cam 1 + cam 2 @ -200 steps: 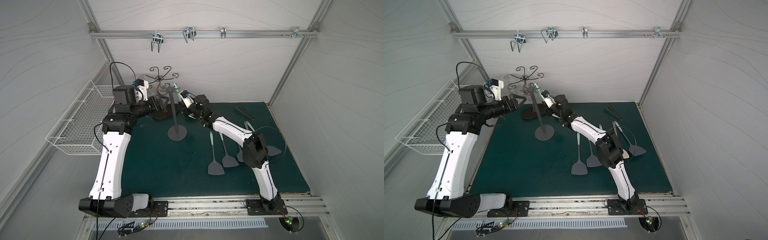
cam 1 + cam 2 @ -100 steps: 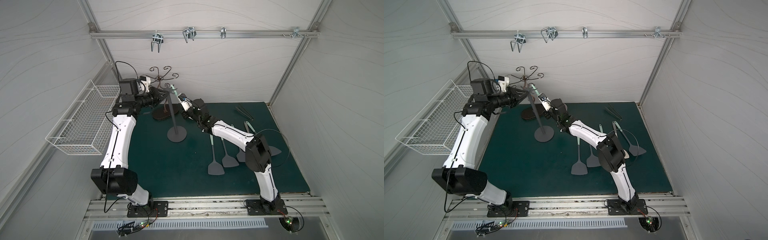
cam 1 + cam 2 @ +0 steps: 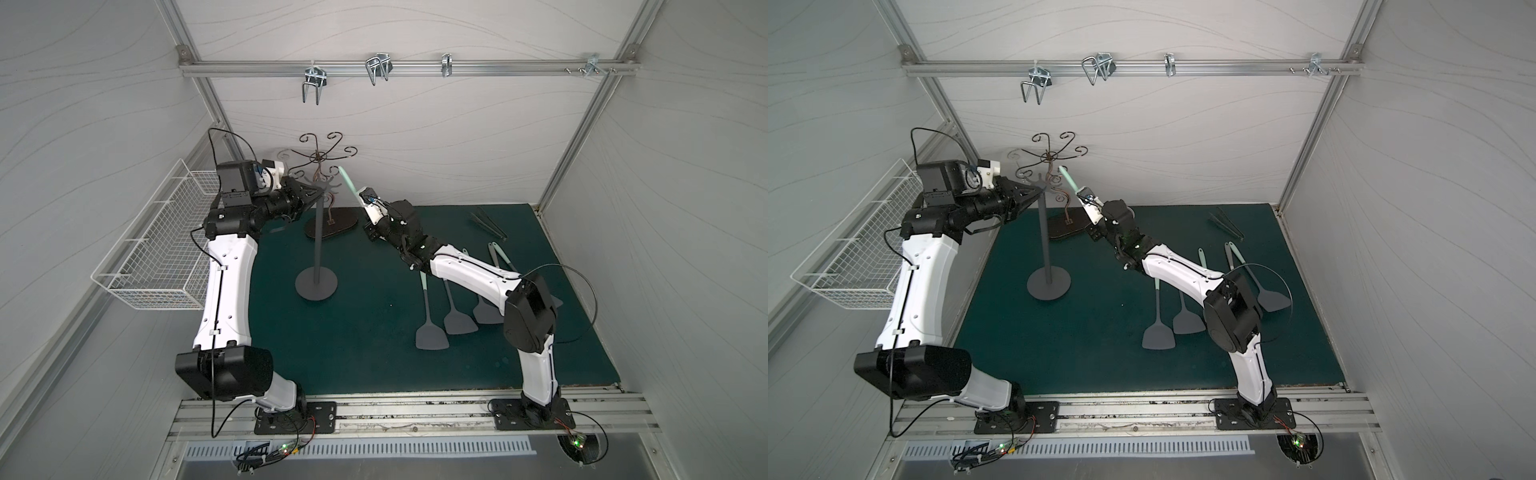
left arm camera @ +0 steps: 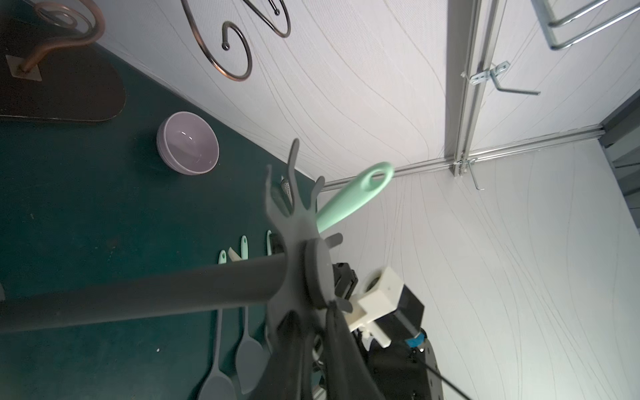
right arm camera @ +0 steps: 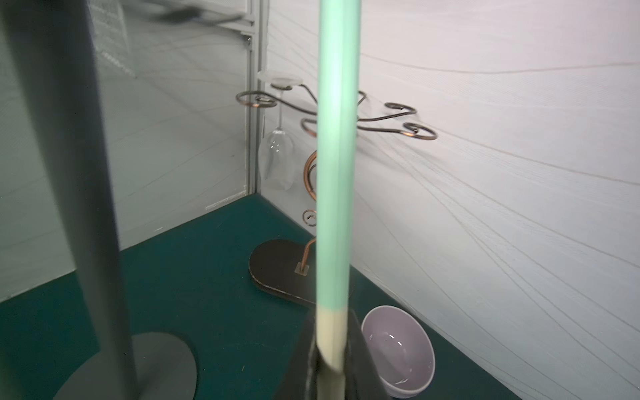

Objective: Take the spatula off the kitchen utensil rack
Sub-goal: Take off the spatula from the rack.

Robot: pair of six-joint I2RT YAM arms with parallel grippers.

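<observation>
Where the right end effector (image 5: pixel 330 360) meets the spatula (image 5: pixel 337 156), its jaws are clamped on the cream lower section of the handle. The mint-green shaft runs straight out from the grip. In both top views the handle (image 3: pixel 348 183) (image 3: pixel 1068 178) slants up from the grip, and its tip sits just beside the top of the kitchen utensil rack (image 3: pixel 318 237). The left wrist view shows the oval hanging loop at the handle's end (image 4: pixel 375 178) lying clear of the pegs, behind the hub. The spatula's blade is hidden.

The left end effector (image 4: pixel 327 308) is closed on the rim of the rack's hub, its dark fingers (image 4: pixel 291 349) converging on a short peg. The rack is dark grey, with a thin upright pole, a flat round base and a star of radiating pegs. It stands on the green table (image 3: pixel 353 340).

Behind it is a bronze scrolled stand (image 5: pixel 381 121) with a hanging wine glass (image 5: pixel 277 159), and a lilac bowl (image 5: pixel 398 349) lies near it. Several other spatulas (image 3: pixel 432 336) and dark tongs (image 3: pixel 488 222) lie on the table by the right arm.
</observation>
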